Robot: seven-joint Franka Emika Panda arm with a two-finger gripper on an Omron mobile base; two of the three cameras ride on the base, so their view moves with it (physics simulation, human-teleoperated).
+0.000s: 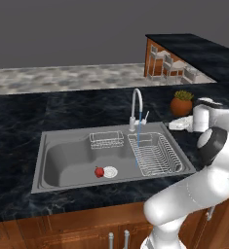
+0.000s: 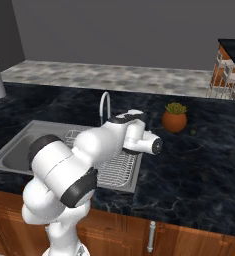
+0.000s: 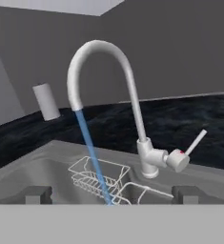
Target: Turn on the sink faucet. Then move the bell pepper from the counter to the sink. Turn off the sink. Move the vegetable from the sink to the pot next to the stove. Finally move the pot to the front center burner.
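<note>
Blue water (image 3: 92, 152) runs from the curved spout of the sink faucet (image 3: 132, 102), falling toward the wire dish rack (image 1: 155, 154) in the right part of the basin, so the tap is judged to be on. In the hand view its lever handle (image 3: 195, 142) is tilted up and away from the red-marked valve body, consistent with an open tap. A small red item, taken to be the bell pepper (image 1: 99, 171), though too small to identify with certainty, lies on the floor of the stainless sink (image 1: 57, 160), just beside the round drain (image 1: 110, 171). A second small wire basket (image 1: 106, 140) sits at the back wall of the basin. On that placement, washing appears to be under way and shutting off the tap is judged the step in hand. The gripper (image 3: 111, 194) has its jaws spread wide and holds nothing; it faces the faucet from the right, apart from the lever. The pepper lies well to the left of and below the gripper, beyond the dish rack. A potted plant (image 2: 174, 118) stands on the dark counter (image 2: 199, 150) to the right of the sink.
</note>
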